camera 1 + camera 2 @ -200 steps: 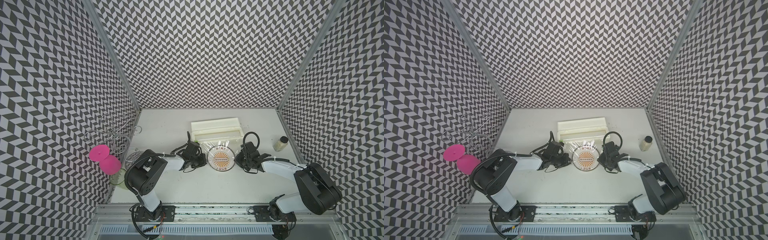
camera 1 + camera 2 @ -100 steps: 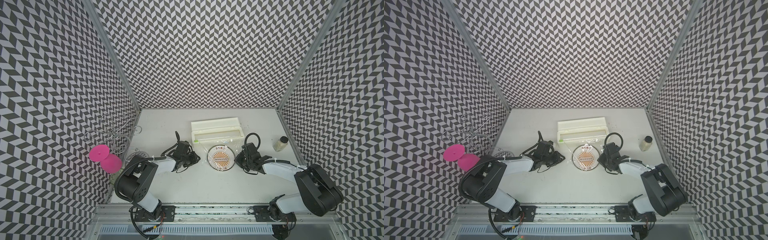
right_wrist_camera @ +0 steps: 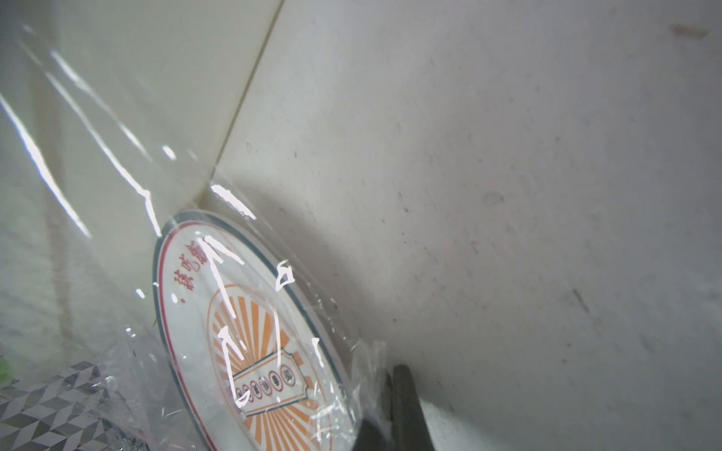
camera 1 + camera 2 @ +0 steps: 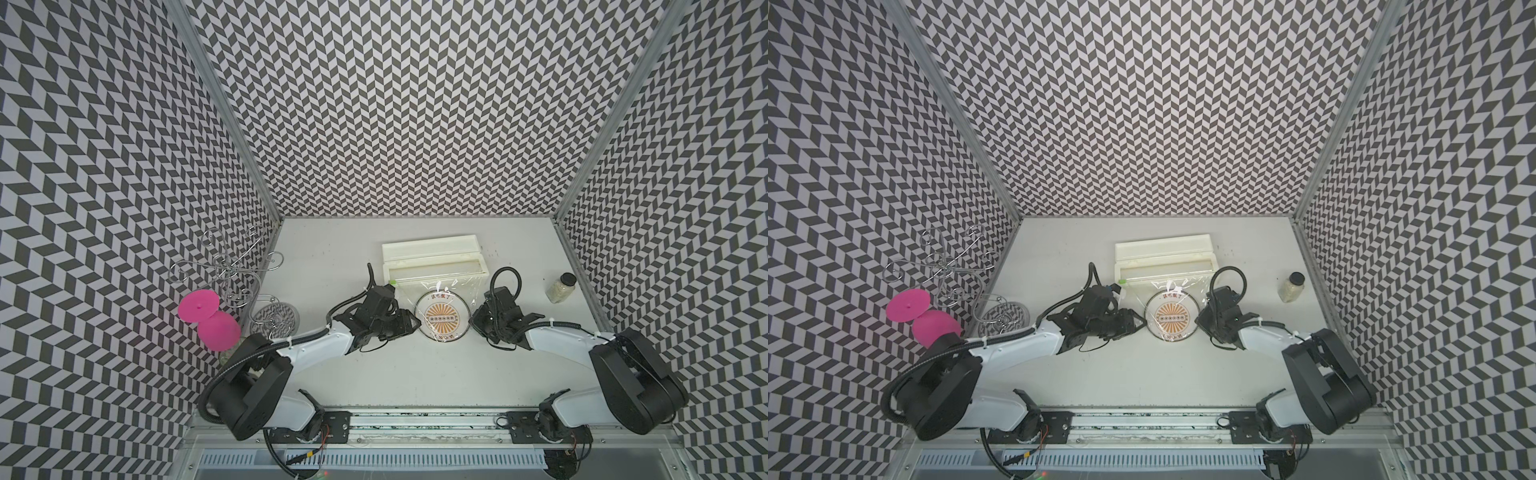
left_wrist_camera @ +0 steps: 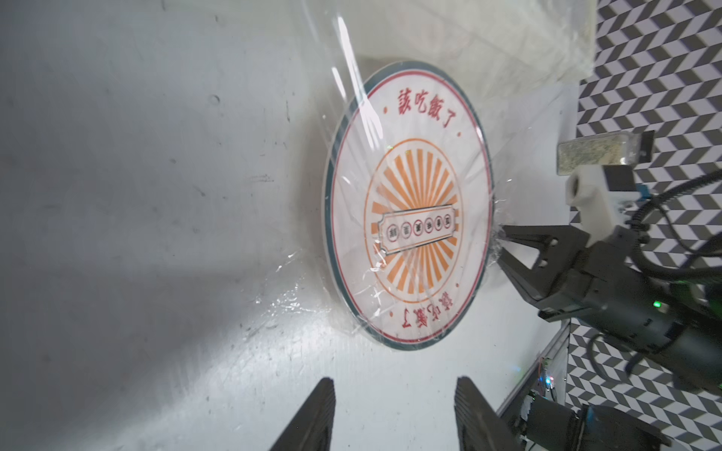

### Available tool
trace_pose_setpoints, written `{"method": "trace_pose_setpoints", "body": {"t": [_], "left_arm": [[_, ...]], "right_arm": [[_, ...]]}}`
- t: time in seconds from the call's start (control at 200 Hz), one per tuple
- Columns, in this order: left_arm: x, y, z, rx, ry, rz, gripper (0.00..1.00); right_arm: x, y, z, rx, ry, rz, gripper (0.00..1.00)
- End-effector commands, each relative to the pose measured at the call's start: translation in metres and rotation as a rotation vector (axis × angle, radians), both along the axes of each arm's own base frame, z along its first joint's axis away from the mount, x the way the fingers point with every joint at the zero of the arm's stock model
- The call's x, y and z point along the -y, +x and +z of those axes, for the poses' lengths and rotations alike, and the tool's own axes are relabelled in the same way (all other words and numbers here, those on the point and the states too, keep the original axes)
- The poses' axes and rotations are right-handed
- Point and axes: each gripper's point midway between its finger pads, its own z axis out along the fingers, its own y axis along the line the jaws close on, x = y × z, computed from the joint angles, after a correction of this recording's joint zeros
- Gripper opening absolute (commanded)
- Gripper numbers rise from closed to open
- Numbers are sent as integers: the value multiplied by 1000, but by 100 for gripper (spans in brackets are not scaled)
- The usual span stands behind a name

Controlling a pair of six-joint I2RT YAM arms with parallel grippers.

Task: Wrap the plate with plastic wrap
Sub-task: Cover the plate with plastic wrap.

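Observation:
The plate (image 4: 442, 318) (image 4: 1171, 318) lies flat on the white table, just in front of the long cream box (image 4: 434, 259). Plastic wrap (image 5: 351, 78) runs from the box over the plate (image 5: 410, 203) and is crinkled at its edges. My left gripper (image 4: 415, 322) (image 5: 394, 384) is at the plate's left edge, open, with only bare table between its fingers. My right gripper (image 4: 473, 322) (image 3: 390, 375) is at the plate's right edge, shut on a bunched edge of the plastic wrap (image 3: 363, 363).
A small jar of pale grains (image 4: 561, 287) stands at the right, near the wall. At the left are a wire rack (image 4: 224, 266), a clear patterned glass disc (image 4: 276, 320) and two pink pieces (image 4: 208, 316). Patterned walls close in three sides.
My left gripper drew back to the left, then came back to the plate's left edge, and its jaws have opened. The right gripper has stayed at the plate's right edge.

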Motion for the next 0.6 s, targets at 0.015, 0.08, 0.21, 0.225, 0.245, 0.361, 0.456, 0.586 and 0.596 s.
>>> {"method": "trace_pose_setpoints", "body": {"t": [0.015, 0.08, 0.21, 0.225, 0.245, 0.361, 0.456, 0.586, 0.596], "left_arm": [[0, 10, -13, -3, 57, 14, 48], [2, 17, -16, 11, 81, 15, 45], [6, 29, -19, 34, 85, 17, 42], [7, 30, -20, 35, 86, 17, 42], [7, 32, -21, 37, 84, 17, 42], [8, 35, -27, 35, 86, 19, 35], [7, 36, -30, 34, 85, 18, 26], [-3, 31, -29, 19, 74, 37, 8], [-5, 30, -29, 17, 75, 42, 8]], "right_arm": [[18, -37, -32, -151, -70, -2, 0], [19, -36, -31, -146, -70, -4, 0], [19, -37, -32, -147, -71, -3, 0], [19, -37, -32, -149, -71, -2, 0], [19, -38, -33, -151, -72, -2, 0], [19, -38, -34, -152, -72, -2, 0], [19, -38, -34, -154, -75, -3, 0], [20, -39, -35, -156, -77, -4, 0], [20, -39, -35, -156, -78, -4, 0]]}}
